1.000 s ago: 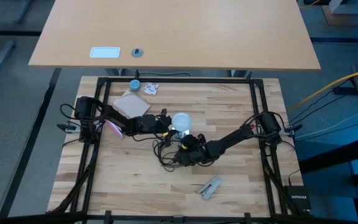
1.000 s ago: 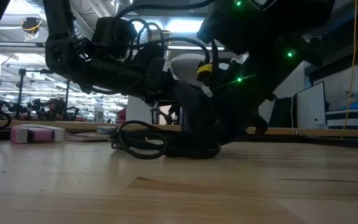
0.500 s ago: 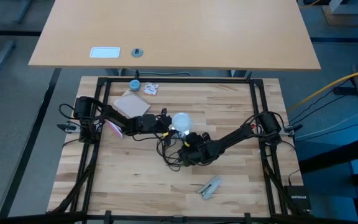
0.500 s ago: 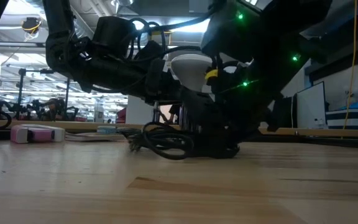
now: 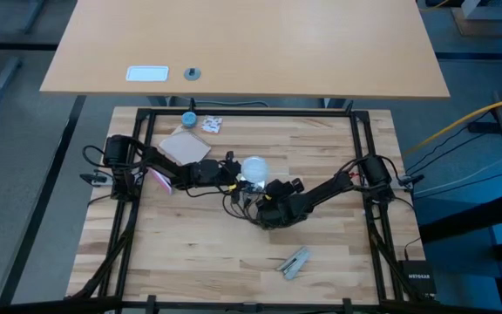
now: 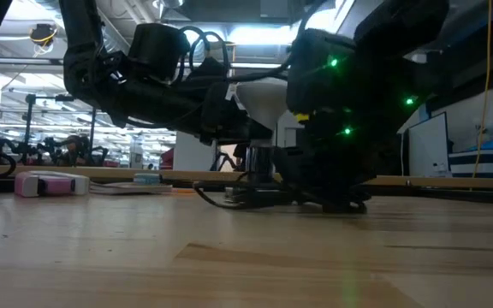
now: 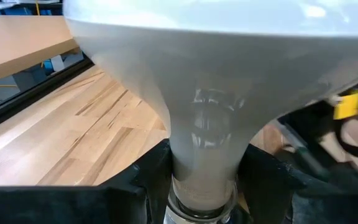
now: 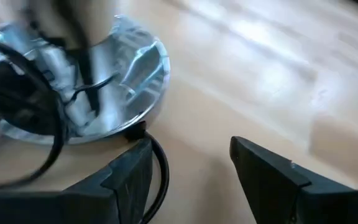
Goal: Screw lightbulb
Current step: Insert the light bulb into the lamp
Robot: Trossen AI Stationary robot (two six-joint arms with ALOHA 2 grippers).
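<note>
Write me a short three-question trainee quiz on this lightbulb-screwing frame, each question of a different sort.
1. True or false: the left pincer is closed on the neck of the lightbulb.
2. Which pincer has nothing between its fingers? A) left B) right C) both
3. Fill in: the black cord runs from the shiny silver ____ seen in the right wrist view.

Key:
1. True; the bulb's narrow neck sits between the left fingers.
2. B; the right pincer stands open over bare table.
3. disc
</note>
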